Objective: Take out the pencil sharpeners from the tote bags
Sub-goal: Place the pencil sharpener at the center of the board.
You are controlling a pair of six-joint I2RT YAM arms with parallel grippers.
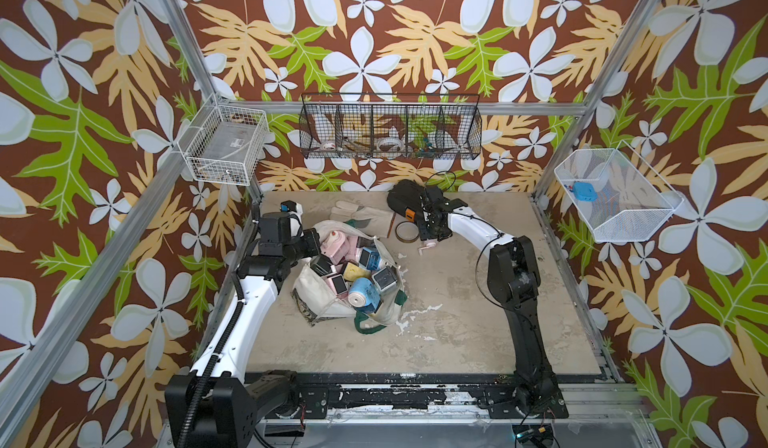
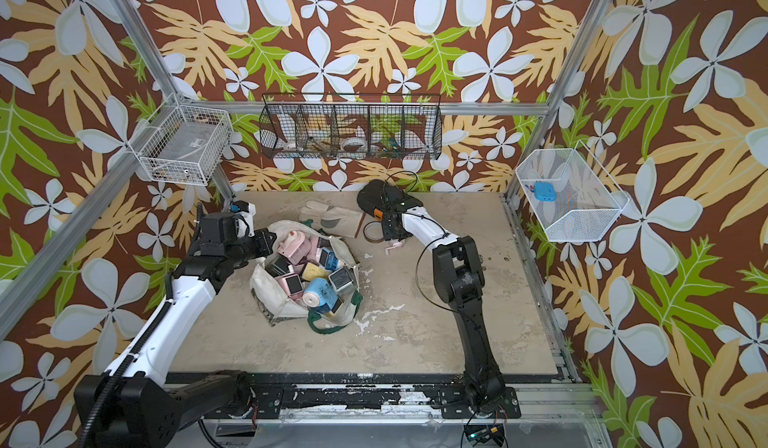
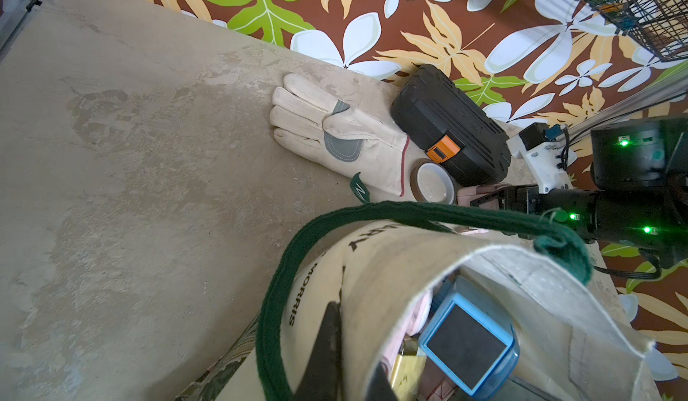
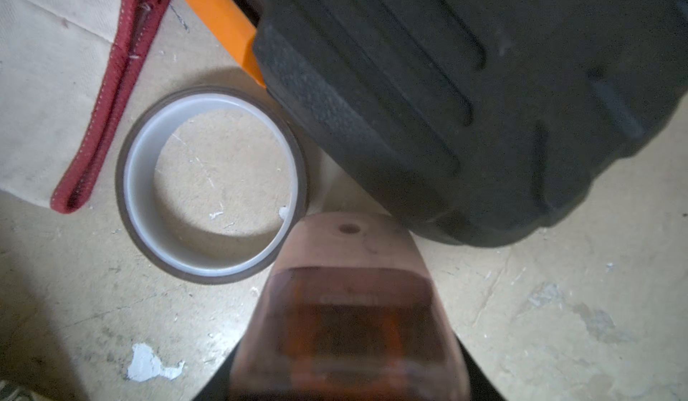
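The right pincer (image 1: 432,233) clamped one pink sharpener (image 4: 350,306) low over the desk (image 1: 457,321), the left pincer (image 1: 314,240) pinched the tote (image 1: 305,296) rim, and most sharpeners (image 1: 361,296) lay inside, not yet removed.

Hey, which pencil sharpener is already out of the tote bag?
The pink sharpener held in the right gripper, beside the tape roll and black case. All the others lie inside the tote bag.

Left arm (image 1: 249,300): stretched forward, wrist bent inward. Left gripper (image 3: 353,354): jaws closed, pinching rim of tote bag (image 3: 409,254). Right arm (image 1: 521,300): elbow raised, forearm angled inward and down toward far side. Right gripper (image 1: 432,238): clamped on pink pencil sharpener (image 4: 346,306).
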